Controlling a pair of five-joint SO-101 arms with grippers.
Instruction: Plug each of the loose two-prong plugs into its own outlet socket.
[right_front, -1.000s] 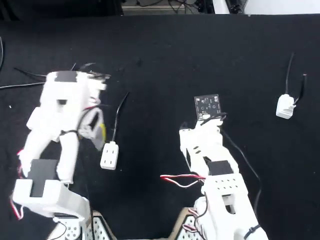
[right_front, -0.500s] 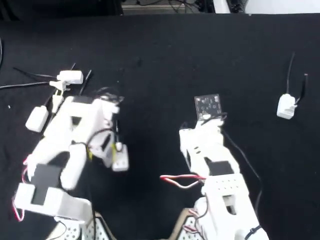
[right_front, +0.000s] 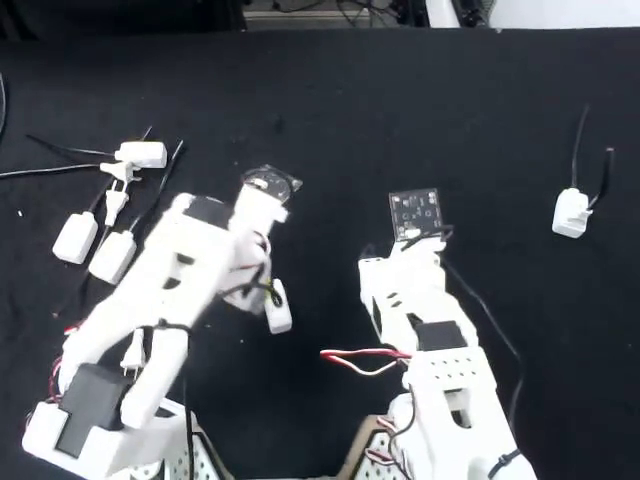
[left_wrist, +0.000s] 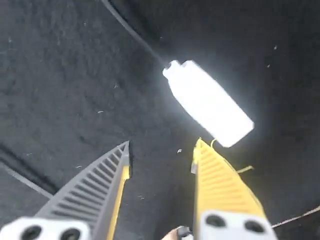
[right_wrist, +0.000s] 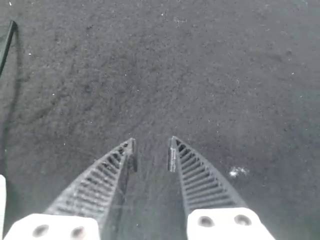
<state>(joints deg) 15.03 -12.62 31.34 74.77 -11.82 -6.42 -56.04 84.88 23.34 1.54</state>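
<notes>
A white outlet socket block (left_wrist: 207, 102) with a black cord lies on the black table, just beyond my left gripper's (left_wrist: 160, 152) tips. The gripper is open and holds nothing. From above, the same socket block (right_front: 278, 306) lies at the table's centre-left, right beside the left gripper (right_front: 262, 290). Several white plugs and socket blocks (right_front: 113, 256) with cords lie clustered at the far left. Another white block (right_front: 570, 212) with black cords rests at the far right. My right gripper (right_wrist: 151, 150) hovers over bare cloth, slightly open with nothing between its fingers.
The right arm (right_front: 415, 300) stands at centre front, its red and white wires looping off to its left. A black cord (right_wrist: 7, 40) crosses the edge of the right wrist view. Black cloth covers the whole table.
The left arm has swung from the left cluster toward the table's centre. The white socket block has shifted right along with it. The right arm has stayed put.
</notes>
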